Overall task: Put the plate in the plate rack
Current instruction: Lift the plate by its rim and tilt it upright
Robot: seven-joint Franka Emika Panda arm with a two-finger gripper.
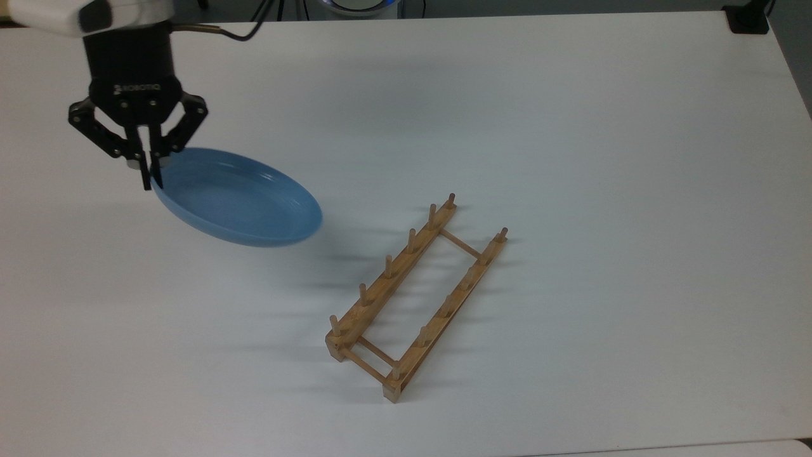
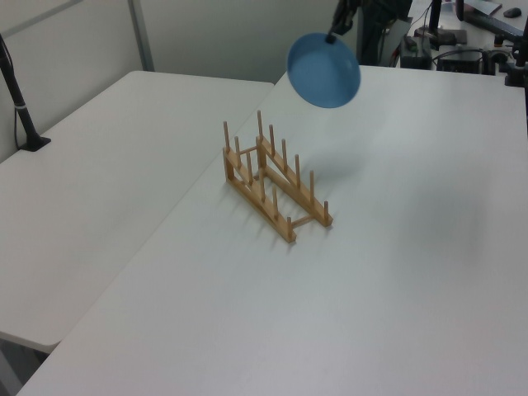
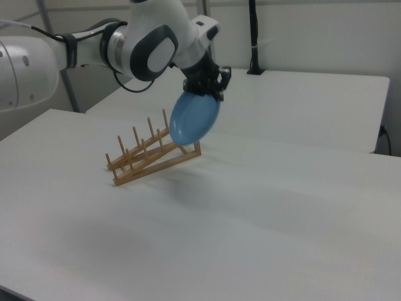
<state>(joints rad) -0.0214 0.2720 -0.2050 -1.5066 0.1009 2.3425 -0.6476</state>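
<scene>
The light-blue plate (image 1: 238,205) hangs in the air, tilted steeply on edge, high above the white table (image 1: 571,127). My gripper (image 1: 150,178) is shut on the plate's rim at the top view's left. The left view has the plate (image 2: 323,71) up near the top, above and beyond the plate rack (image 2: 272,186). From the right view, the plate (image 3: 194,120) hangs below the gripper (image 3: 205,92) in front of the rack (image 3: 150,158). The wooden plate rack (image 1: 415,298) lies on the table, apart from the plate, with nothing in it.
A black post (image 2: 18,99) stands on a second table at the left view's left. A black block (image 1: 748,19) sits at the table's far right corner in the top view. Equipment (image 2: 462,49) crowds the far edge in the left view.
</scene>
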